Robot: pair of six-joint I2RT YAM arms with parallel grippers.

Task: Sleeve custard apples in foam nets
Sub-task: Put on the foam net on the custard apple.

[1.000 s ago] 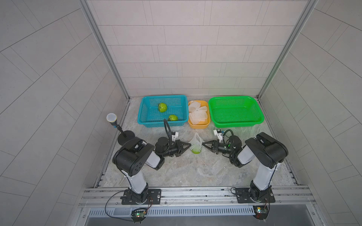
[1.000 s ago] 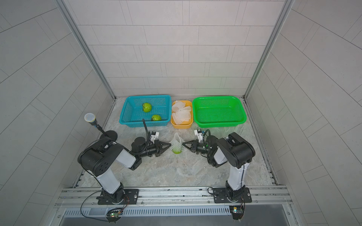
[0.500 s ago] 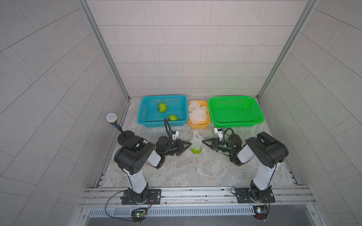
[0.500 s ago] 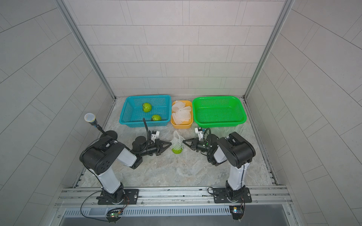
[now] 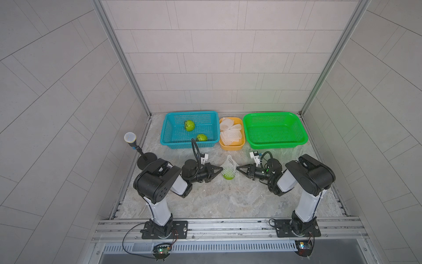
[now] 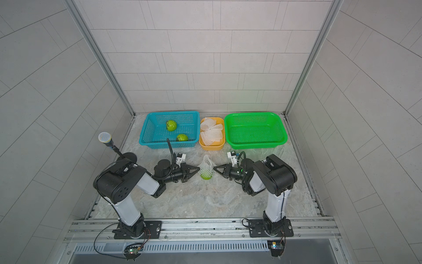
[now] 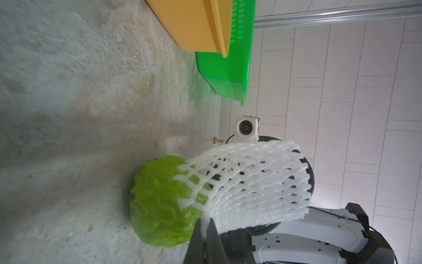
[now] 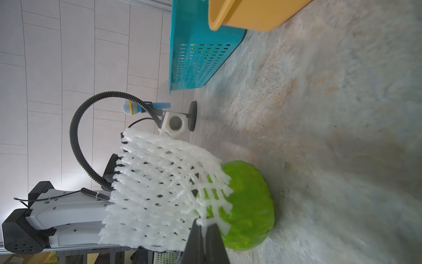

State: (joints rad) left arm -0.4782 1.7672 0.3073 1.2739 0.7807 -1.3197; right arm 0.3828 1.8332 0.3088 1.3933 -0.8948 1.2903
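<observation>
1. Left wrist view: your left hand (image 7: 205,224) is pinched shut on the lower rim of the white foam mesh net (image 7: 251,187), which covers only the top part of the bright green, bumpy custard apple (image 7: 157,201) resting on the marbled desk (image 7: 68,114).
2. Your right hand (image 8: 204,226) is likewise closed on the opposite side of that rim. In both top views the fruit lies between the two hands, about equally near each.
3. The net's long axis stands roughly upright above the fruit, so I judge the rim must travel down towards the desk.
4. The blue perforated plastic basket (image 5: 166,130) holds two more green custard apples (image 5: 189,125). The orange plastic tub (image 5: 231,147) holds spare white foam nets (image 5: 230,131). The green perforated plastic basket (image 5: 274,142) looks empty.
</observation>
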